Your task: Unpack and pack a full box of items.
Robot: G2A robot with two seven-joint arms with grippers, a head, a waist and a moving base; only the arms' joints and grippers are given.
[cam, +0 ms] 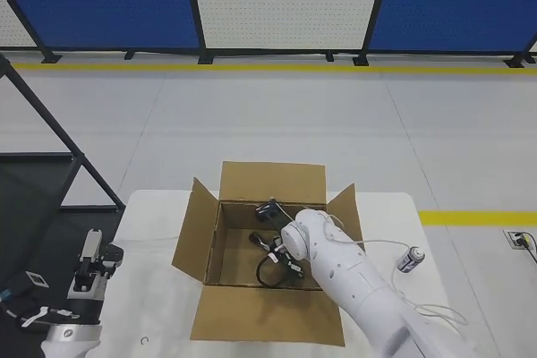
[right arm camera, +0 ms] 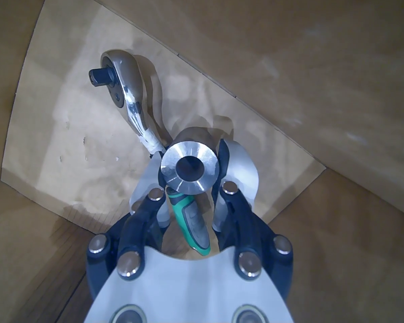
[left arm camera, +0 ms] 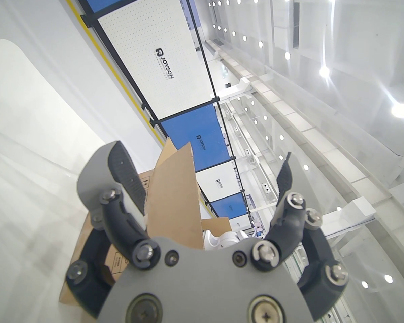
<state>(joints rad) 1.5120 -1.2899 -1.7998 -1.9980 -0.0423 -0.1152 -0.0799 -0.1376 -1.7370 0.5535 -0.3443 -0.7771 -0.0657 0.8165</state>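
Socket [right arm camera: 190, 169] sits clamped in right pincer [right arm camera: 192, 156] inside box [right arm camera: 289, 51], ratchet wrench [right arm camera: 128, 95] lying underneath.

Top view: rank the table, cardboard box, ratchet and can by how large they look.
1. table
2. cardboard box
3. can and ratchet: these look alike. The arm hides part of the ratchet, so they are left unranked.
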